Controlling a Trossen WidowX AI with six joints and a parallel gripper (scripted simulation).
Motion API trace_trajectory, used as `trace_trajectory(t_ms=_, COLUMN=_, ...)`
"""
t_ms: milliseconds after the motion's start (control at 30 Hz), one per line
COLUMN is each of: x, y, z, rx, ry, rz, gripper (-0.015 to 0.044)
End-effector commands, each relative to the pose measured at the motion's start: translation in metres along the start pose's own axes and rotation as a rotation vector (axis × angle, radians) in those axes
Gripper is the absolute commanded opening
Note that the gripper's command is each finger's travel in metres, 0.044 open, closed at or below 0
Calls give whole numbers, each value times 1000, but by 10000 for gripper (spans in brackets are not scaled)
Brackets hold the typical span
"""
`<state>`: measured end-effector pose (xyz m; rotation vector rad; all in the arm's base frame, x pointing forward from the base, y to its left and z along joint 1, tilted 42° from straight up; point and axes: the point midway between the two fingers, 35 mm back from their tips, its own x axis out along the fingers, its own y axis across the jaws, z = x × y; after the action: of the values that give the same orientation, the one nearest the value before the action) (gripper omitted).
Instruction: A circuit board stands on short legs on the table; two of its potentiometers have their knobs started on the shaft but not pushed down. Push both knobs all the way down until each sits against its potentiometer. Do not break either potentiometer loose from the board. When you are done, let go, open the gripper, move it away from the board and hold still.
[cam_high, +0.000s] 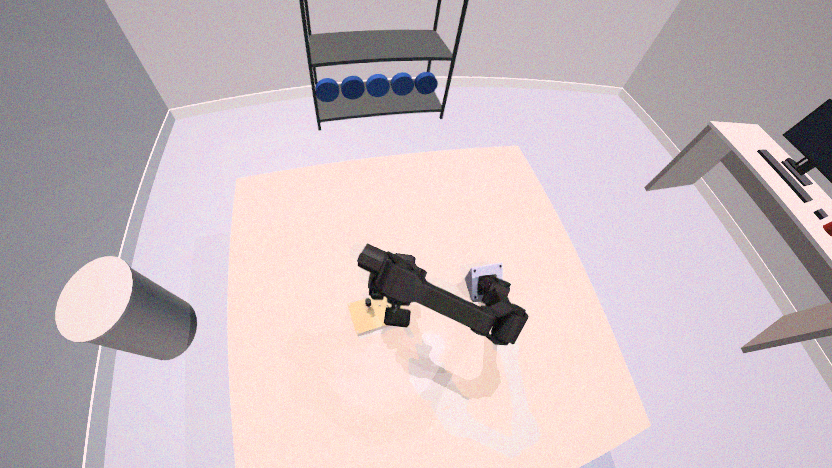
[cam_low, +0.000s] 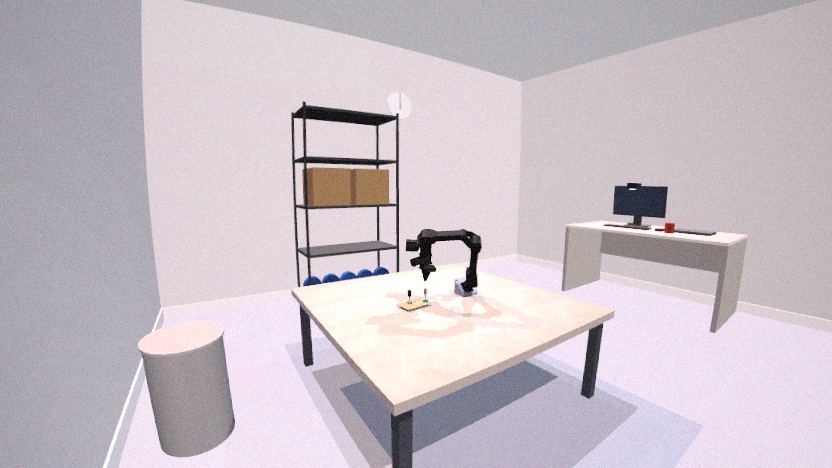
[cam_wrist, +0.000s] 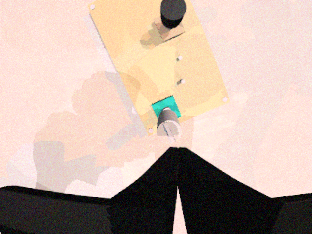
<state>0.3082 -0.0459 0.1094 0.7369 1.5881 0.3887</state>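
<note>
The yellow circuit board (cam_high: 361, 323) (cam_low: 407, 307) (cam_wrist: 145, 65) stands on the table. A black knob (cam_high: 368, 302) (cam_low: 409, 293) (cam_wrist: 173, 12) stands on its shaft, raised above the board at the far end in the wrist view. A grey-white knob (cam_low: 425, 291) (cam_wrist: 169, 126) stands above a teal potentiometer (cam_low: 425, 300) (cam_wrist: 165, 105) at the near end; the arm hides it in the top view. My gripper (cam_low: 425, 279) (cam_wrist: 177, 155) is shut and empty, pointing down just above the grey-white knob. Its tips show beside that knob in the wrist view; whether they touch is unclear, though the exterior view shows a small gap.
The arm's base (cam_high: 475, 291) (cam_low: 463, 289) stands on the table (cam_high: 314, 232) (cam_low: 465, 360), right of the board. Two small pins (cam_wrist: 180, 81) stick up between the potentiometers. A shelf rack, a desk and a grey cylinder stand away from the table.
</note>
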Motion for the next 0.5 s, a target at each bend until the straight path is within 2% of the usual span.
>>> trace_trajectory(t_ms=0, x=14, y=3, z=-2, rx=8, ry=12, rz=8, gripper=0)
trace_trajectory(t_ms=467, x=26, y=3, z=-2, rx=7, ry=12, rz=9, gripper=0)
